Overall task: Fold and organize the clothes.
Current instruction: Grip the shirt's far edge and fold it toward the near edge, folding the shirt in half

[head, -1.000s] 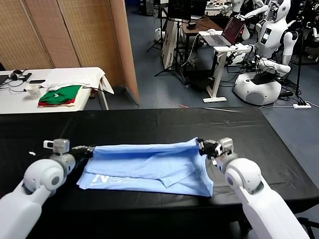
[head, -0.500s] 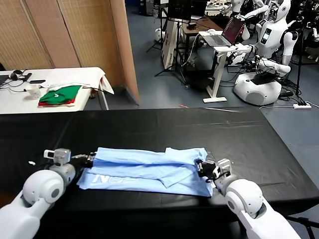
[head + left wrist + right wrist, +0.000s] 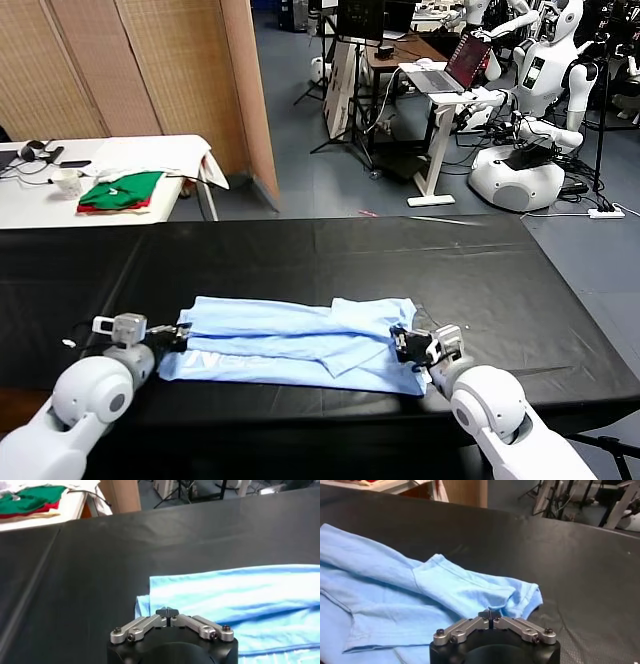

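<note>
One pale light-blue T-shirt (image 3: 300,345) lies in front of you on the black table (image 3: 480,270), folded lengthwise into a long flat band across the near middle of the cloth. White lettering shows on its near left part, and toward its right end a sleeve lies doubled over the body with soft creases.

On your left, the left gripper (image 3: 176,335) sits low over the table at the shirt's left end, its white forearm coming in from the near left corner. From the left wrist view (image 3: 169,612) you see its fingers drawn together, pinching the edge of the T-shirt (image 3: 235,600) where the blue fabric meets the tips.

On your right, the right gripper (image 3: 402,342) sits equally low at the shirt's right end, pointing left along the table. In the right wrist view (image 3: 490,614) its fingers are likewise closed, nipping the bunched hem of the T-shirt (image 3: 445,587).
</note>
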### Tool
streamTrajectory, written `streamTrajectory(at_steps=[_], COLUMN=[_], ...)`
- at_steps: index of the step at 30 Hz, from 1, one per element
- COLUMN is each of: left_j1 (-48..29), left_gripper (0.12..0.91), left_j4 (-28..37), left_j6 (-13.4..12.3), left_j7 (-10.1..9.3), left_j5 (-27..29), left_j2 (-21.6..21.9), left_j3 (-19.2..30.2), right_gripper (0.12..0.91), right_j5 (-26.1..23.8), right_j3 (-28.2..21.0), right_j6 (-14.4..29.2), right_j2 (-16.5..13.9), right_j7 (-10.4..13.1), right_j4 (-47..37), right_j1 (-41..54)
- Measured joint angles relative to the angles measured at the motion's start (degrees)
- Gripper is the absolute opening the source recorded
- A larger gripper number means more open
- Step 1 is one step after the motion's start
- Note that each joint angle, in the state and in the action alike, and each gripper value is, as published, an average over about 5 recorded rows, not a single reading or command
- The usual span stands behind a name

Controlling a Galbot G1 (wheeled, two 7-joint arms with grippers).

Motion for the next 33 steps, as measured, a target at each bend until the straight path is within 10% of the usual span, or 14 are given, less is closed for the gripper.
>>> streamTrajectory(at_steps=[26, 33], left_j1=[6.46, 8.18], left_gripper=[0.147, 0.191], left_j4=[-4.76, -6.78], left_j6=[0.00, 0.00], left_j7=[-3.81, -8.42], left_j5=[1.56, 1.74], left_j2=[-3.16, -4.94], left_j3=[-4.13, -5.58], right_gripper=[0.152, 0.462], right_j5=[-0.99, -0.96], right_j3=[0.84, 2.66], right_j6=[-0.32, -0.32], right_j2=[-0.40, 0.25], right_j7=[-0.92, -0.96], right_j4=[2.62, 4.83], right_j1=[-2.67, -4.14])
